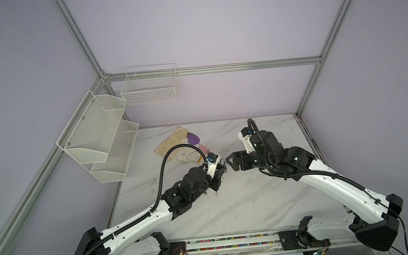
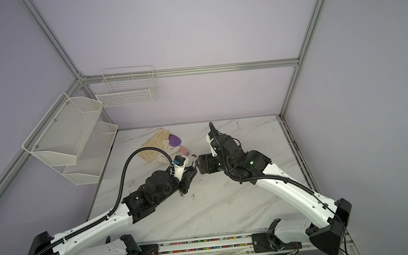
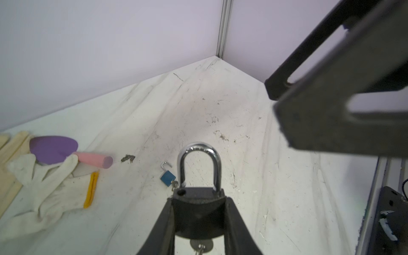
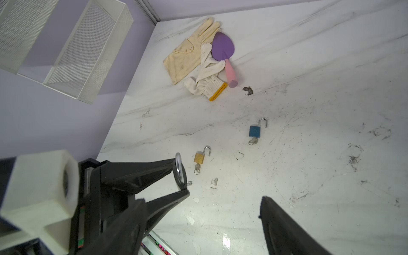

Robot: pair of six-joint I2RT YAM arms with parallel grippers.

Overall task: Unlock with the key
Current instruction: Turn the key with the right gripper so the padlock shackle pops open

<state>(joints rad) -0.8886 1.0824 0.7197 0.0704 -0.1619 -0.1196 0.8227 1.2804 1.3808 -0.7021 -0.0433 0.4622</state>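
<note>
I see the black padlock (image 3: 198, 209) clamped between my left jaws, right jaws apart just beside it

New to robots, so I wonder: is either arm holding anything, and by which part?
The left fingers grip the black padlock by its body, shackle free. The right fingers are open, holding nothing.
</note>
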